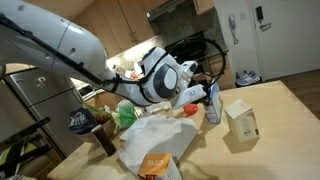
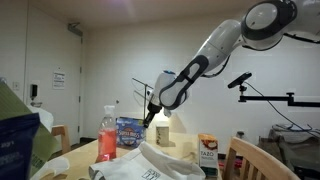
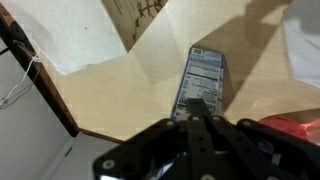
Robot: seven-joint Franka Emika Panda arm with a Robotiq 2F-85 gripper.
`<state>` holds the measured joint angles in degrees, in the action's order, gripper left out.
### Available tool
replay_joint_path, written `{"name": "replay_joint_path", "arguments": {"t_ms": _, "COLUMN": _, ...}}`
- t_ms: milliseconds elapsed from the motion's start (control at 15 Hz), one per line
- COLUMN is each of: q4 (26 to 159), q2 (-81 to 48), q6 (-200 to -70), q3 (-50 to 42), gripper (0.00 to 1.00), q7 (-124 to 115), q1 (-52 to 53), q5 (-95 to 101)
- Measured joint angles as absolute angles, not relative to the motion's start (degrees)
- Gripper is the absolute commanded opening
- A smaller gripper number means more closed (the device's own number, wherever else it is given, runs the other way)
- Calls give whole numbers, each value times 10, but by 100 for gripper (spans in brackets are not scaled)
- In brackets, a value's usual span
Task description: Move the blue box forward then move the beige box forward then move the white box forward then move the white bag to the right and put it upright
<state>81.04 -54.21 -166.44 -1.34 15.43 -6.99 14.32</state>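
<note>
- Underneath, the pale wooden table point(image 1: 285, 115) carries everything, and the white bag sits on the end nearest the robot's base.
- Next, the white bag point(image 1: 160, 138) is a large, slumped heap of crumpled white cloth, lying down rather than standing. In the wrist view its cloth point(image 3: 70, 35) fills the upper corner.
- Above the bag's far side, the gripper point(image 3: 200, 108) hangs with its black jaws pressed together and nothing between them. In the wrist view its tips overlap the near end of the blue box, but contact cannot be judged.
- Just past the bag, the blue box point(image 1: 213, 104) stands upright, a tall slim dark-blue carton with white patches. In the wrist view a face with a pale printed panel of fine text point(image 3: 202, 75) is turned to the camera.
- Farther from the bag than the blue box, the beige box point(image 1: 241, 119) stands alone, a blocky cream carton with one darker tan face.
- Lowest, at the bag's near edge, the white box point(image 1: 155, 165) shows its orange printed top and white sides, touching the cloth.
</note>
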Motion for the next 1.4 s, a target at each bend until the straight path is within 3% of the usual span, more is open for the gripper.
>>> {"name": "replay_joint_path", "arguments": {"t_ms": 800, "q4": 683, "q2": -605, "q6": -1634, "q3": -15, "gripper": 0, "q7": 154, "q1": -69, "q5": 143}}
{"name": "replay_joint_path", "arguments": {"t_ms": 1400, "q4": 701, "q2": -590, "q6": -1632, "q3": -61, "gripper": 0, "q7": 153, "q1": -51, "q5": 149}}
